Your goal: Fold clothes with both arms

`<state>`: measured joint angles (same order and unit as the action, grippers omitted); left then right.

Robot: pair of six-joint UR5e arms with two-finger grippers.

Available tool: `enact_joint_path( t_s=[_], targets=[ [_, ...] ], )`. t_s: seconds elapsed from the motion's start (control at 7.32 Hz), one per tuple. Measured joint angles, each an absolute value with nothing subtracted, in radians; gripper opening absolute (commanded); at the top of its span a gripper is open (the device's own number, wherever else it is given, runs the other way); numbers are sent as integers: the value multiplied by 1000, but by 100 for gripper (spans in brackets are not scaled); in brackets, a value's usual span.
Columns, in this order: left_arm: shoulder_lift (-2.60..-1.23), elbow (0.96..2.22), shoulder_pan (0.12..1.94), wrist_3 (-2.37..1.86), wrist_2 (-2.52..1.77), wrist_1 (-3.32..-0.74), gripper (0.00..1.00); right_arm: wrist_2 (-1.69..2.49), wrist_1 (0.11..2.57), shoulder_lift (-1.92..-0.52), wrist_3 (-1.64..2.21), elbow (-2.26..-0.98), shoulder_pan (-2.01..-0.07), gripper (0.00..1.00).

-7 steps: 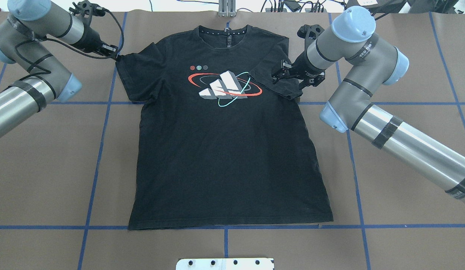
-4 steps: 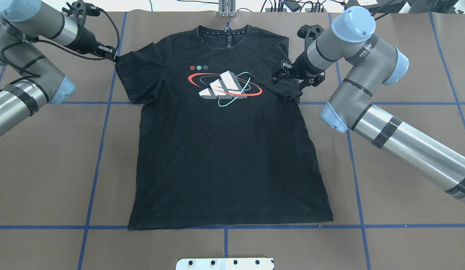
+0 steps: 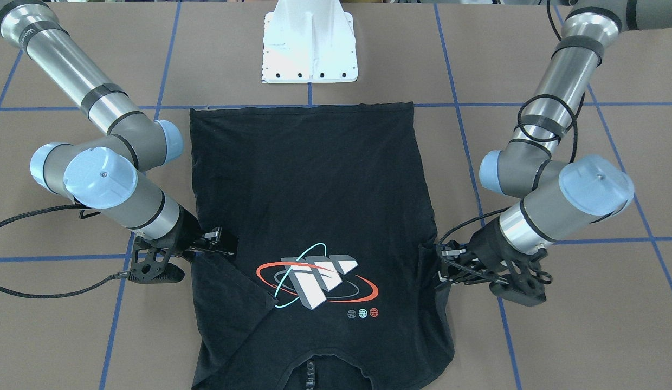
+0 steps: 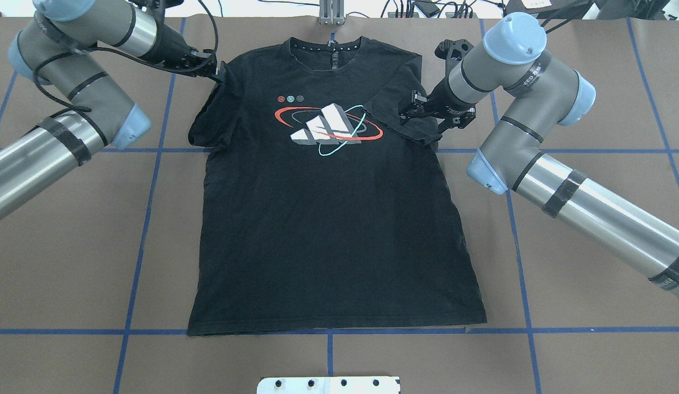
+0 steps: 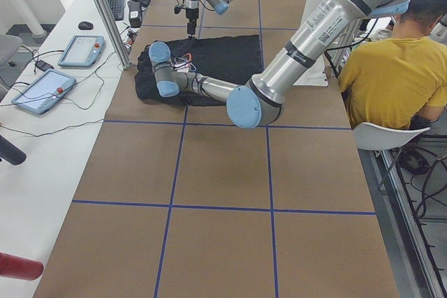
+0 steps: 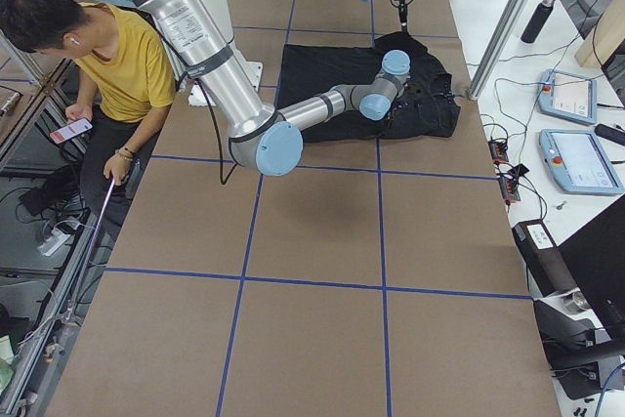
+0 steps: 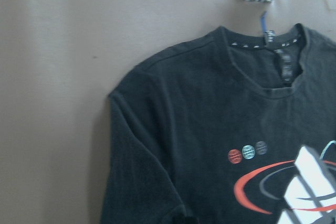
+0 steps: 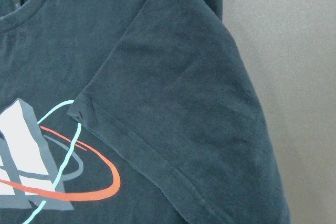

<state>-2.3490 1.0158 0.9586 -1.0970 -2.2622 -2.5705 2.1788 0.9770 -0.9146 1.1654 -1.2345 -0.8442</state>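
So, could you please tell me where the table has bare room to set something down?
The brown paper-covered table is bare either side of the black short-sleeved T-shirt, towards its hem. A thin strip lies between hem and white base plate. Crowded at the sleeves: left tool and right tool.

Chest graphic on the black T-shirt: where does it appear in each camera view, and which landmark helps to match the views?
Front-facing: chest graphic lower centre, upside down.
Overhead: graphic upper centre.
Exterior left: too small to tell.
Exterior right: cannot make it out.
Left wrist: graphic at bottom right edge.
Right wrist: graphic at bottom left.
Shared landmark: on the T-shirt, the folded sleeve corner lies over the teal ring.
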Motion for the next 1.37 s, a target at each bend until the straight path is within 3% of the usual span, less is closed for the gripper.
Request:
enact_joint_path(
  t_s=[0.55,0.82,0.96,1.37],
  targets=[
    [-2429,944,884,-1144,-2083,-2560,0,2179,976,-913,1154,-1208,-844,99],
    [-2443,923,874,-1144,-2051,-2563,91,2179,974,-913,1151,-1200,-843,100],
    [-2445,921,870,-1144,-2047,-2564,100,2178,973,-911,1152,-1199,-842,100],
    [-2433,964,861,-1156,-2049,-2568,100,2142,972,-922,1259,-1252,-827,100]
  ],
)
